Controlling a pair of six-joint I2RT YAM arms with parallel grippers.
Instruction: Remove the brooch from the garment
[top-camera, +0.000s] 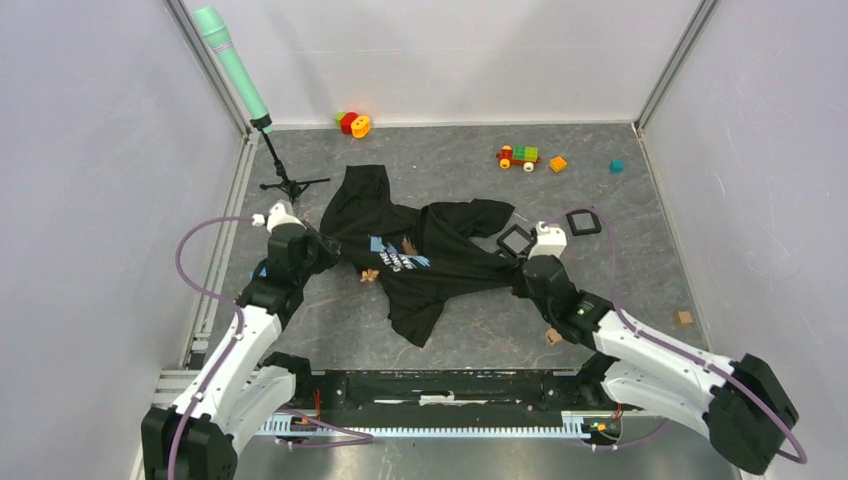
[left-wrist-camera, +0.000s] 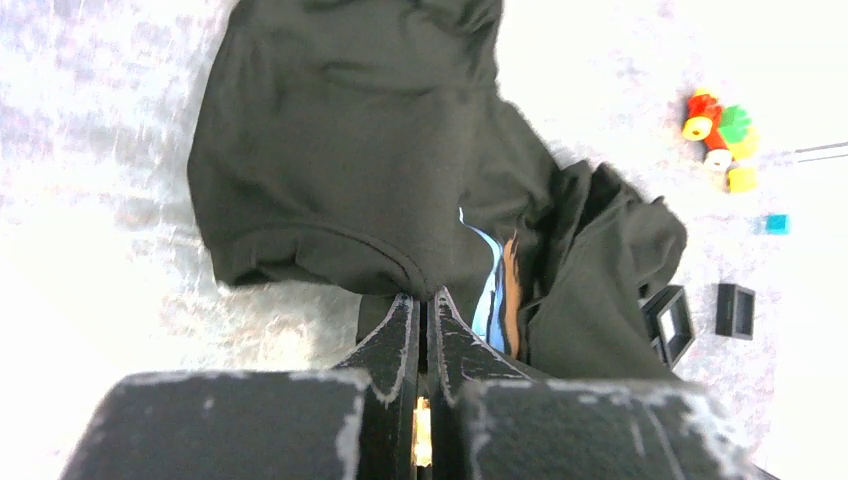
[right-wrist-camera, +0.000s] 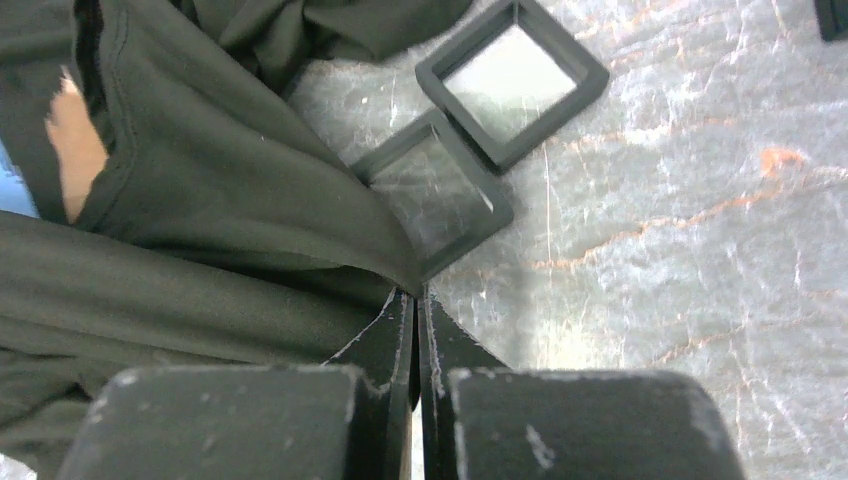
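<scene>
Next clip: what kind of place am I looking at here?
Probably a lab robot test cell, not a home: plain white panel walls on metal framing enclose a grey stone-patterned table, a green microphone stands on a tripod, and toy blocks lie beyond a black T-shirt.

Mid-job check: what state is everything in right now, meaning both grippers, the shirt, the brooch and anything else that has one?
T-shirt: crumpled, pulled taut between both grippers, print partly showing.
left gripper: shut on the T-shirt's hem.
right gripper: shut on the T-shirt's edge.
brooch: at the T-shirt's near edge; pinned or loose, cannot tell.
toy train: upright on its wheels.
</scene>
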